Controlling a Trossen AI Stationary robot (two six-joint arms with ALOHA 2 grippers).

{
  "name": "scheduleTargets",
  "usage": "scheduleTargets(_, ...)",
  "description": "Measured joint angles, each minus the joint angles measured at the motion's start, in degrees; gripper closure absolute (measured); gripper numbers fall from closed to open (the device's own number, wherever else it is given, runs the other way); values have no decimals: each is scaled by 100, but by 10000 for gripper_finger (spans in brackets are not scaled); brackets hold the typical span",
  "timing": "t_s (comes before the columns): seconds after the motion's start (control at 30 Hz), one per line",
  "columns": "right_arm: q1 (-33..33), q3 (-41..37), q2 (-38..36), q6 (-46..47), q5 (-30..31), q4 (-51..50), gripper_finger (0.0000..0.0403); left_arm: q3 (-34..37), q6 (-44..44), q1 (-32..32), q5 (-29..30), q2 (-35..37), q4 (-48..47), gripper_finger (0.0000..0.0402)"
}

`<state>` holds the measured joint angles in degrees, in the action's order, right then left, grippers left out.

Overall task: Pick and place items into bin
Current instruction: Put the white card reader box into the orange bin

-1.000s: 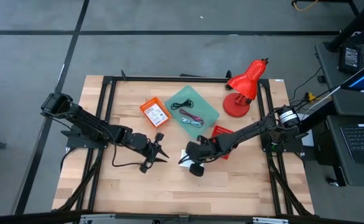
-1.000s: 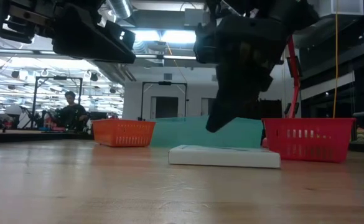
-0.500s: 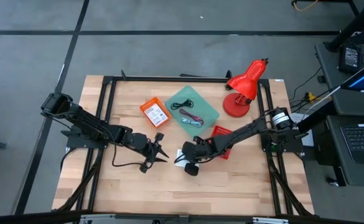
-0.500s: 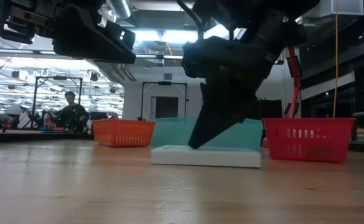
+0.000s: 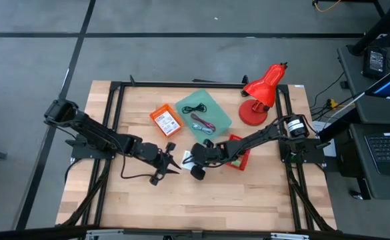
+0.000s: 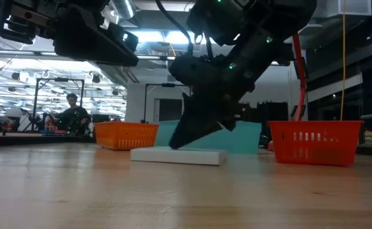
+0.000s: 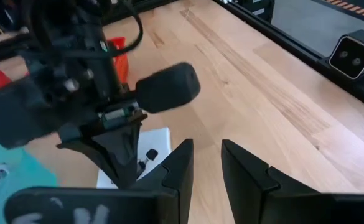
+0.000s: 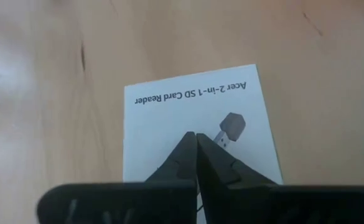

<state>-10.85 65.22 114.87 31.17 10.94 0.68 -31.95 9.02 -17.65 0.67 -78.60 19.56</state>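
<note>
A white printed packet [image 8: 194, 118], marked as an SD card reader, lies flat on the wooden table near its middle [image 5: 187, 157]. My right gripper [image 8: 196, 142] is shut, and its fingertips rest on the packet. My left gripper [image 7: 208, 167] hovers just left of the packet [image 7: 160, 140], a little above the table, open with nothing between its fingers. A black coiled cable [image 5: 195, 109] and a maroon cable [image 5: 205, 125] lie in the teal bin [image 5: 216, 115]. My right gripper presses its shut fingertips [image 6: 173, 145] on the packet's printed top face [image 8: 169, 134], near its middle. The fingers slant down from the table's right side. The packet lies flat on the table.
An orange bin [image 5: 166, 121] stands left of the teal one. A red basket [image 5: 239, 151] sits under my right arm. A red desk lamp [image 5: 260, 95] stands at the far right. The table's near half is bare wood.
My right gripper has gone toward the table's left and sunk a little, tilting flatter, still shut. The white packet under its tips has slid flat along the table toward my left gripper.
</note>
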Motion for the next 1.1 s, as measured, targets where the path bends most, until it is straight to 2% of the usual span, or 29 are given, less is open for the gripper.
scheduleTargets(0.2,-17,188,7,-293,0,15,403,-1,-96,0,-1,-220,-4,325)
scheduleTargets(0.3,-108,399,7,-445,65,-297,403,-5,-96,0,2,-254,24,326)
scheduleTargets(0.53,-375,1173,-2,-372,1070,-2500,403,-2,-82,-126,288,-277,42,334)
scheduleTargets(0.63,-405,1268,-4,-295,1305,-2989,403,-2,5,-241,561,-311,64,339)
scheduleTargets(0.83,-382,1266,-8,-52,1316,-3579,403,-3,311,-421,1106,-701,346,353)
scheduleTargets(1.03,-433,1271,-128,22,1190,-3854,403,-2,192,-360,2249,-873,260,378)
scheduleTargets(1.1,-499,1271,-174,153,1135,-3975,403,-4,-23,-287,2410,-868,144,389)
